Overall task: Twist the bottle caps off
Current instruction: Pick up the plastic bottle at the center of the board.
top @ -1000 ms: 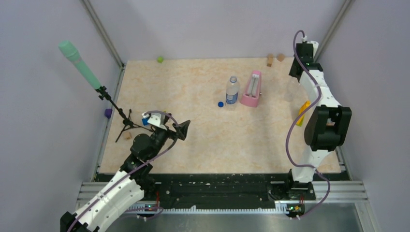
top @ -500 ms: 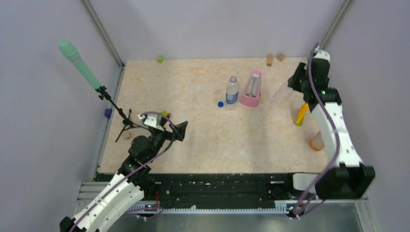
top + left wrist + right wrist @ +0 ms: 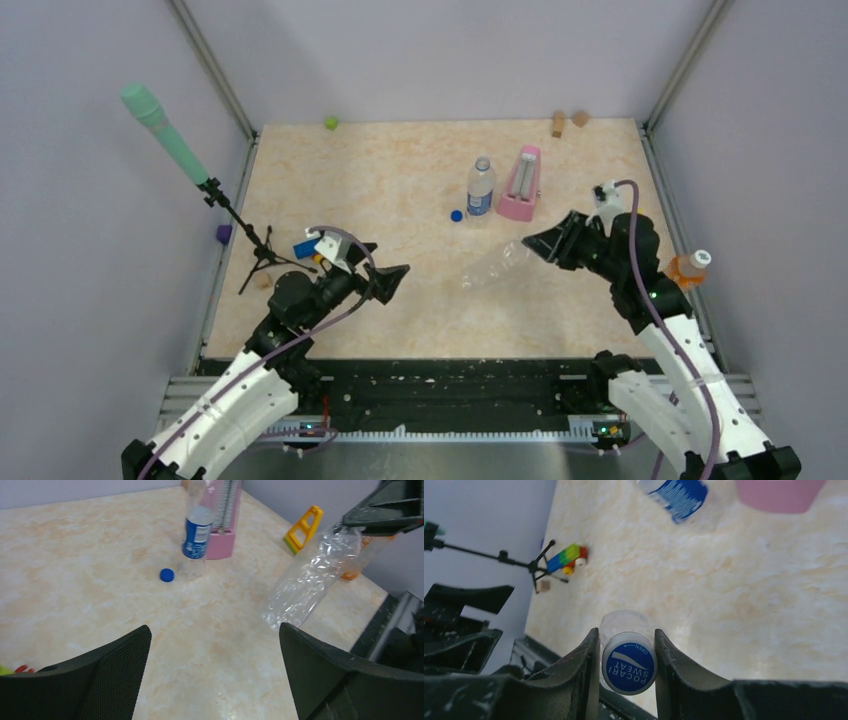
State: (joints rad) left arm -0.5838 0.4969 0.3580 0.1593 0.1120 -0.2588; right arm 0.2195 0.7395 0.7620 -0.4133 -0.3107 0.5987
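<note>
While right hand [image 3: 540, 243] clamps the tilted clear bottle [image 3: 494, 267] by its Pocari Sweat cap [image 3: 629, 663], centre frame, left hand [image 3: 392, 276] gapes empty, presumably to brace it.

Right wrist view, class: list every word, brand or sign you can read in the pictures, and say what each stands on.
"POCARI SWEAT": on the blue cap.
"OPEN", with an arrow: on the same cap.
Blue label on the short bottle: too blurred to read in any view.
</note>
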